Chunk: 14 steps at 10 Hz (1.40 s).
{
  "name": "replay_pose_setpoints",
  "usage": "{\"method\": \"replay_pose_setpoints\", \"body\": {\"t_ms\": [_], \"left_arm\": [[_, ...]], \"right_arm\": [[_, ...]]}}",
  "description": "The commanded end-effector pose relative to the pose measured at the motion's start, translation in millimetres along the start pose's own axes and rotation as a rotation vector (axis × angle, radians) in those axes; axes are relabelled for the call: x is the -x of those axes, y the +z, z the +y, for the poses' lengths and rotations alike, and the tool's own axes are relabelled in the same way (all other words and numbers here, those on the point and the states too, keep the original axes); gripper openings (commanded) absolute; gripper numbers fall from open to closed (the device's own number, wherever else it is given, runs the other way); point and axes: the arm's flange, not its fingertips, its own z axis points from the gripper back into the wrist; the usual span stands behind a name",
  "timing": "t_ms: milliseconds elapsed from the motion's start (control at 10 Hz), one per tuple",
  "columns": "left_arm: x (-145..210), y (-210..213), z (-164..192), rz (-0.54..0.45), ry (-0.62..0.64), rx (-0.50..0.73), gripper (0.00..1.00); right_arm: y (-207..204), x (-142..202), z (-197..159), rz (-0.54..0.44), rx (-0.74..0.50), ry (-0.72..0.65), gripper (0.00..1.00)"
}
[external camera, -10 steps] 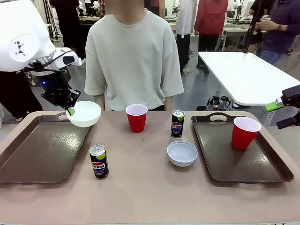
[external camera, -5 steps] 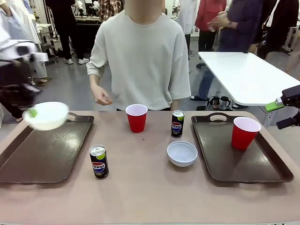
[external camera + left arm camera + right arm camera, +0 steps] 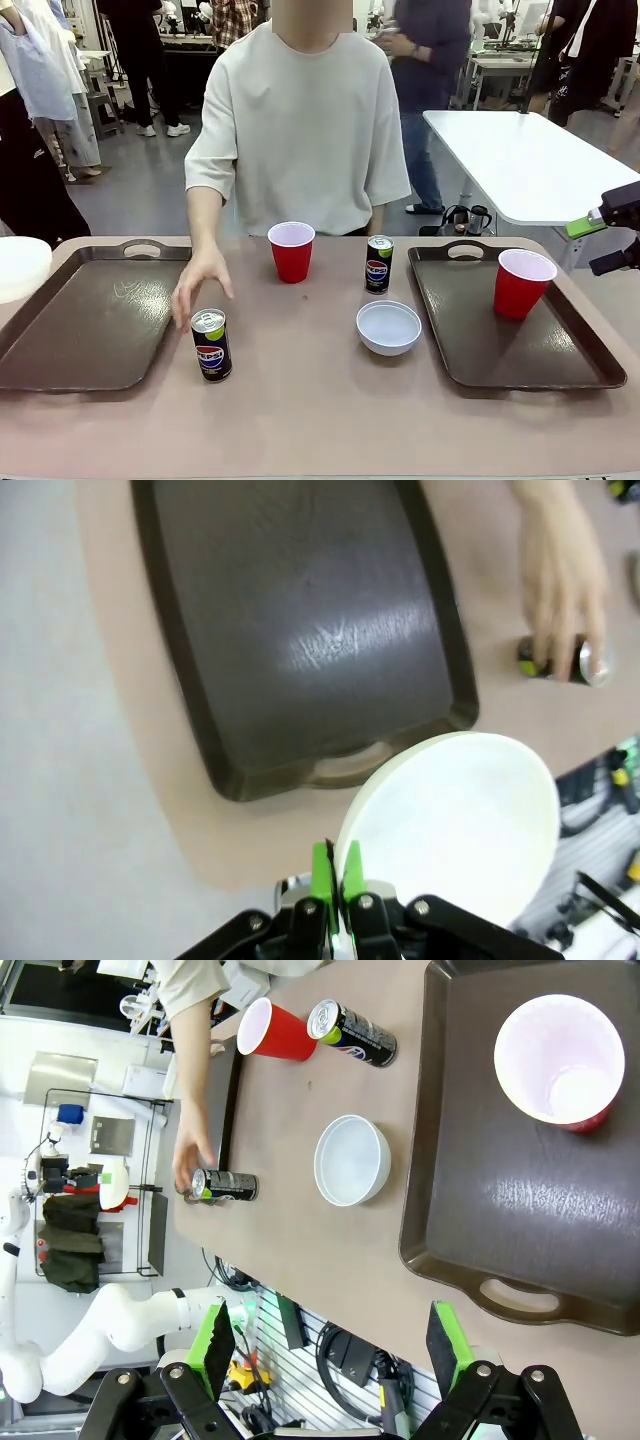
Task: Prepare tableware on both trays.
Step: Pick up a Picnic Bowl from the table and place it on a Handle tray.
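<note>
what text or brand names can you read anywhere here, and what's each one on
"PEPSI": on the black can nearest the camera, beside the person's hand.
Second black can, farther back: same round logo, but its lettering is too small to read with certainty.
Nothing else is legible.

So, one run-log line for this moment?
left gripper: shut on small round white bowl | right gripper: open | person's hand: at black Pepsi can
</note>
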Motion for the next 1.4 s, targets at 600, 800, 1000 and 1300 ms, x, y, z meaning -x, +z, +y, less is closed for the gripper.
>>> {"method": "replay_pose_setpoints", "body": {"t_ms": [600,800,1000,1300], "left_arm": [[-15.1,-34.5,-3.4,0.043,-0.039,0.007,0.04],[-24.0,-52.8,2.1,0.068,-0.027,-0.016,0.04],[-6.7,-43.3,-3.9,0.111,-0.06,-0.02,0.04],[59.0,-17.8,-22.7,0.187,-0.146,-0.067,0.04]], "right_arm": [[-0.8,-2.5,-0.9,-0.006,-0.027,0.006,1.0],[-0.8,-2.5,-0.9,-0.006,-0.027,0.006,1.0],[-0.8,-2.5,-0.9,-0.006,-0.027,0.006,1.0],[-0.8,-2.5,-0.9,-0.006,-0.027,0.006,1.0]]}}
